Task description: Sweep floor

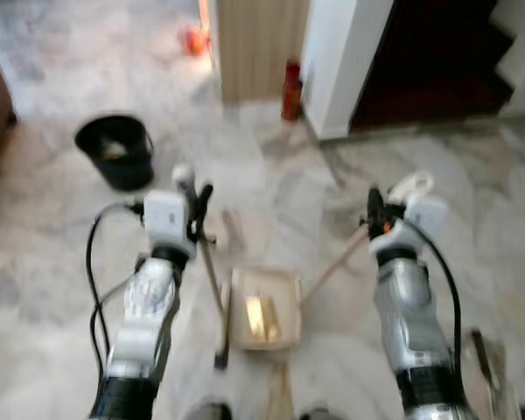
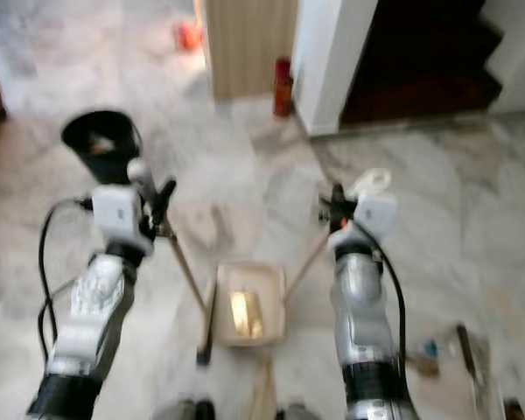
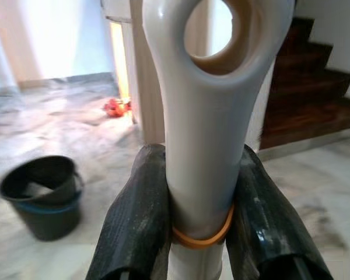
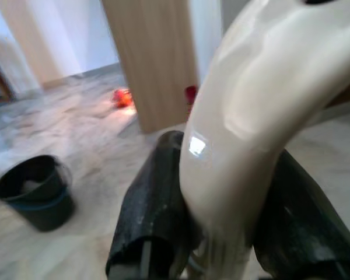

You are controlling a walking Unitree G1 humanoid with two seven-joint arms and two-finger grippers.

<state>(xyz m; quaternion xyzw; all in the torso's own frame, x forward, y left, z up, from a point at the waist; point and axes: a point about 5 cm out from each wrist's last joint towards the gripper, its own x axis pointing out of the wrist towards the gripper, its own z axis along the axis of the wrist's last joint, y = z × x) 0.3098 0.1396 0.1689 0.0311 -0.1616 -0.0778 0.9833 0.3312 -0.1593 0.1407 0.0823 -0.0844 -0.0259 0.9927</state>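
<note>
Dustpan point(image 1: 264, 308): shallow beige tray, lies flat on the floor just ahead of the robot's feet, yellowish litter inside; its thin wooden stick rises to a glossy cream handle point(image 4: 251, 134), pinched by the right gripper point(image 1: 374, 213).
Broom point(image 1: 217, 302): slim stick, dark head at the dustpan's left edge; its smooth grey-white handle point(image 3: 207, 116), with an oval hanging hole and a yellow rubber band, is clamped by the left gripper point(image 1: 199, 206).
Handling, judged: keep the dustpan lip flat; short strokes toward it.
Floor point(image 1: 61, 254): polished marble, grey-veined.
Bucket point(image 1: 115, 150): black, round, well apart, ahead left.
</note>
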